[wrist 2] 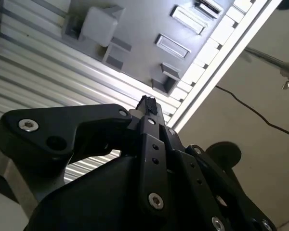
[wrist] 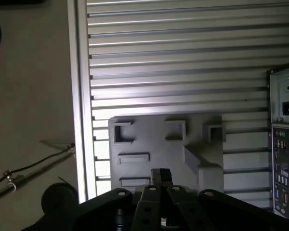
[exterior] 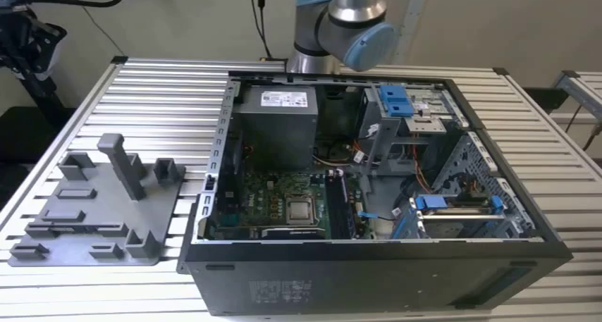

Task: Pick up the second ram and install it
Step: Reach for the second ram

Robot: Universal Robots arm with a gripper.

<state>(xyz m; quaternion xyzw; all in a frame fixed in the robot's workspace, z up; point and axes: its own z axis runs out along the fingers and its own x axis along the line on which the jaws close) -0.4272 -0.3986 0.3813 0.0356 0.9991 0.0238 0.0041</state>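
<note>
Table [exterior: 160, 103]: slatted aluminium, takes most of the exterior frame; you have the open PC case [exterior: 376, 283] sitting centre to right on it, with the arm [exterior: 343, 22] entering at top centre.

Fixture plate [exterior: 103, 220]: grey, lower left of the exterior frame, just beside the case's outer wall; its pegs and pockets all read grey in both wrist views.

Memory slots [exterior: 343, 202]: dark long strips beside the processor; long axis runs up-down in the exterior frame, from the power supply [exterior: 278, 125] side toward the near case wall.

Gripper [wrist: 160, 174]: hangs over the fixture plate [wrist: 154, 139], clear of it, not over the case; fingertips are together in both wrist views [wrist 2: 147, 103]; nothing visible clamped between them.

Second ram: can't place it for you with any confidence; the dark strips at the slots could be a seated stick or bare slot plastic, can't tell which.

Relation to watch, my read only: the fingers are at the plate end of the table, and the slot area lies off toward the exterior view's right, inside the case; any stick going there must line up with that up-down slot axis.
</note>
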